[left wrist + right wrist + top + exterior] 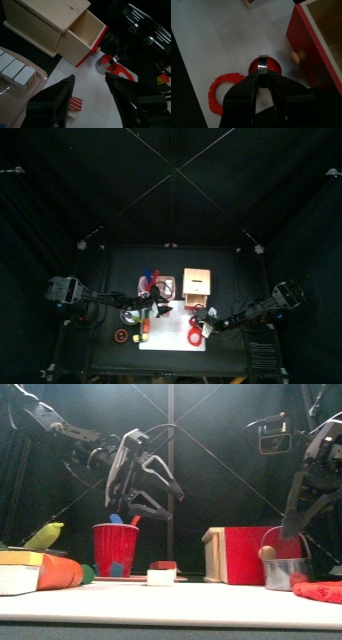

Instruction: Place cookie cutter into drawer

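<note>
Looking down in the top view: my right gripper (201, 318) is hanging over the white mat (167, 333) on the counter (127, 263), just in front of the tan drawer (199, 280). Front view: the drawer is showing its red front. Left wrist view: my left gripper (90, 77) is hovering near the pulled-out drawer, jaws apart, holding nothing. Right wrist view: my right jaws are clamping the handle of the small silver metal cookie cutter over the mat, just beside the drawer's knob (298, 56), near a red ring (228, 92).
</note>
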